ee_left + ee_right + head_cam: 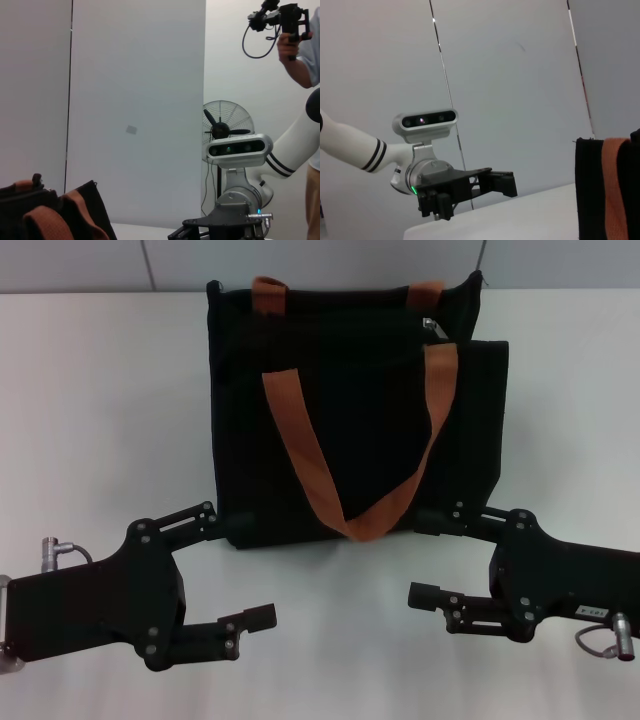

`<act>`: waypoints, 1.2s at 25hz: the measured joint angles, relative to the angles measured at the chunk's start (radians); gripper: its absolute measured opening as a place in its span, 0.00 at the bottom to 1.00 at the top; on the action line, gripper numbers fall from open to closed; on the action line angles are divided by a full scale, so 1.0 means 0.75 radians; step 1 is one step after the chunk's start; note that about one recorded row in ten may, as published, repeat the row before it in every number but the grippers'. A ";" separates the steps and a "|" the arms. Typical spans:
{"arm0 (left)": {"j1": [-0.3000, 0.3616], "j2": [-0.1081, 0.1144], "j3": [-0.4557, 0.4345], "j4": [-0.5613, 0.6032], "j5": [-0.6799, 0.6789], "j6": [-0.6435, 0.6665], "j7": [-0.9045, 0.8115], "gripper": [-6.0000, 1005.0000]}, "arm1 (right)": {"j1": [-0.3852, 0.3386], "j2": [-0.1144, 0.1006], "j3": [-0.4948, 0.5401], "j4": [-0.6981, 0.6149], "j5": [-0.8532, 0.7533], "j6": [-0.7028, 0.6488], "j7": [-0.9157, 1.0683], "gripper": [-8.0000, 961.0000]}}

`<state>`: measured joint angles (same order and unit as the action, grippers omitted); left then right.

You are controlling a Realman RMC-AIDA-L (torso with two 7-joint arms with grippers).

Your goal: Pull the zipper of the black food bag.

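The black food bag stands upright at the middle back of the white table, with two orange-brown strap handles. The small silver zipper sits at the bag's top edge near its right corner. My left gripper is open and empty, low in front of the bag's left bottom corner. My right gripper is open and empty in front of the bag's right bottom corner. Neither touches the bag. A corner of the bag also shows in the left wrist view and in the right wrist view.
The table stretches bare to both sides of the bag. In the left wrist view, a fan and a person holding a camera rig stand beyond the robot's body.
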<state>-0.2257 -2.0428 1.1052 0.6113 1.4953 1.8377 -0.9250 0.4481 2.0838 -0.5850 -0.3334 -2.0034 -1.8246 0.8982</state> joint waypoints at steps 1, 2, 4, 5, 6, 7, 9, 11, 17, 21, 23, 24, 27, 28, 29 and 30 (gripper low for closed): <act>-0.001 0.002 0.000 0.001 0.000 0.002 -0.001 0.82 | -0.003 0.001 0.000 0.002 0.001 -0.003 -0.003 0.79; -0.001 0.002 0.000 0.001 0.000 0.002 -0.001 0.82 | -0.006 0.002 0.001 0.003 0.002 -0.004 -0.006 0.79; -0.001 0.006 0.000 0.002 0.001 0.002 -0.009 0.82 | -0.012 0.002 0.001 0.014 0.003 -0.004 -0.009 0.79; -0.001 0.006 0.001 0.002 0.001 0.000 -0.010 0.82 | -0.012 0.002 0.001 0.014 0.003 -0.004 -0.009 0.79; -0.001 0.006 0.001 0.002 0.002 -0.001 -0.010 0.82 | -0.013 0.001 0.001 0.019 0.003 -0.004 -0.008 0.79; -0.002 0.006 0.002 0.002 0.004 -0.004 -0.010 0.82 | -0.013 0.001 0.001 0.020 0.003 -0.005 -0.008 0.79; -0.001 0.003 0.002 0.003 0.007 -0.006 -0.010 0.82 | -0.013 0.001 0.005 0.026 0.003 -0.006 -0.008 0.79; 0.001 0.001 0.002 0.003 0.008 -0.007 -0.010 0.82 | -0.013 0.002 0.008 0.031 0.003 -0.006 -0.008 0.79; 0.015 -0.001 -0.004 0.000 0.009 -0.008 -0.008 0.82 | -0.013 0.002 0.013 0.057 0.003 -0.013 -0.008 0.79; 0.016 -0.001 -0.007 -0.004 0.009 -0.008 -0.008 0.82 | -0.012 0.001 0.013 0.062 0.003 -0.018 -0.009 0.79; 0.017 -0.002 -0.011 -0.006 0.008 -0.009 -0.004 0.82 | -0.012 0.001 0.013 0.062 0.002 -0.019 -0.009 0.79; 0.017 -0.002 -0.012 -0.007 0.007 -0.009 -0.003 0.82 | -0.013 0.001 0.013 0.062 0.002 -0.019 -0.009 0.79; 0.019 -0.003 -0.013 -0.008 0.005 -0.012 -0.002 0.82 | -0.012 0.002 0.013 0.063 0.002 -0.019 -0.010 0.79; 0.019 -0.003 -0.013 -0.008 0.005 -0.012 -0.002 0.82 | -0.012 0.002 0.013 0.064 0.002 -0.019 -0.010 0.79; 0.019 -0.007 -0.013 -0.009 0.004 -0.022 -0.001 0.82 | -0.012 0.002 0.013 0.066 0.002 -0.019 -0.010 0.79; 0.019 -0.007 -0.013 -0.009 0.004 -0.023 -0.001 0.82 | -0.012 0.002 0.013 0.066 0.002 -0.019 -0.010 0.79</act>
<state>-0.2113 -2.0480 1.0952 0.6045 1.4984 1.8203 -0.9254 0.4387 2.0853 -0.5753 -0.2836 -2.0019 -1.8392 0.8909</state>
